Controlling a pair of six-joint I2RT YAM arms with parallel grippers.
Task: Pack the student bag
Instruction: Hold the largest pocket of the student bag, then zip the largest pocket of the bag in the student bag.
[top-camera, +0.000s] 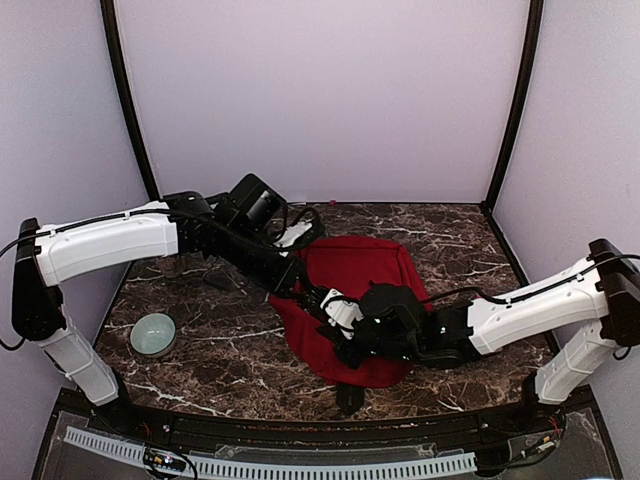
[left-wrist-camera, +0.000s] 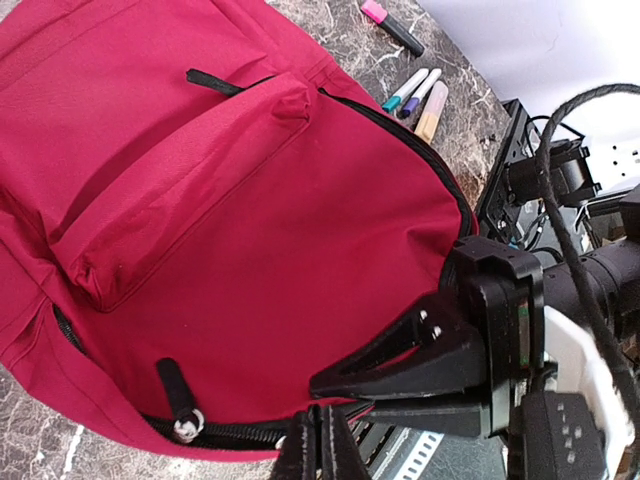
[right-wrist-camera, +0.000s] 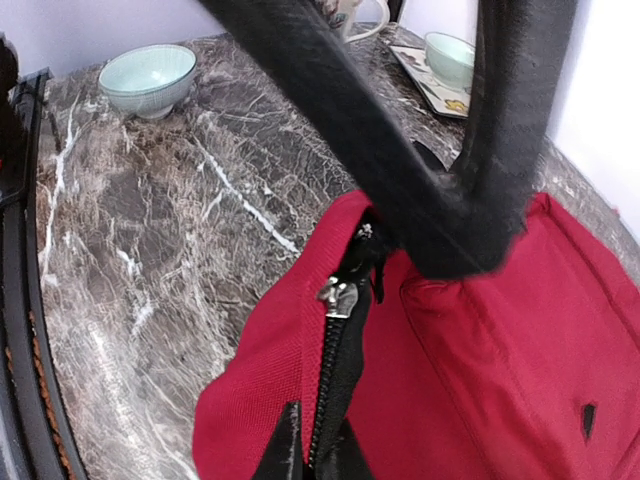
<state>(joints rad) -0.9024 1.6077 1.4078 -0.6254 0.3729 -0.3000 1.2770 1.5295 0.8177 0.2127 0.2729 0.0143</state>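
Red cloth was spread in the middle of the dark stone bench (top-camera: 220, 370): the student bag (top-camera: 350, 268) was laid flat there, between the two arms. The bag's edge, by the zip (left-wrist-camera: 230, 435), was pinched by the left tool (left-wrist-camera: 320, 448). The zip line was also pinched by the right tool (right-wrist-camera: 318, 452), under a black strap (right-wrist-camera: 330, 110). A pale green bowl (top-camera: 152, 333) was set well apart from the bag. Some pens (left-wrist-camera: 415, 92) were laid near it.
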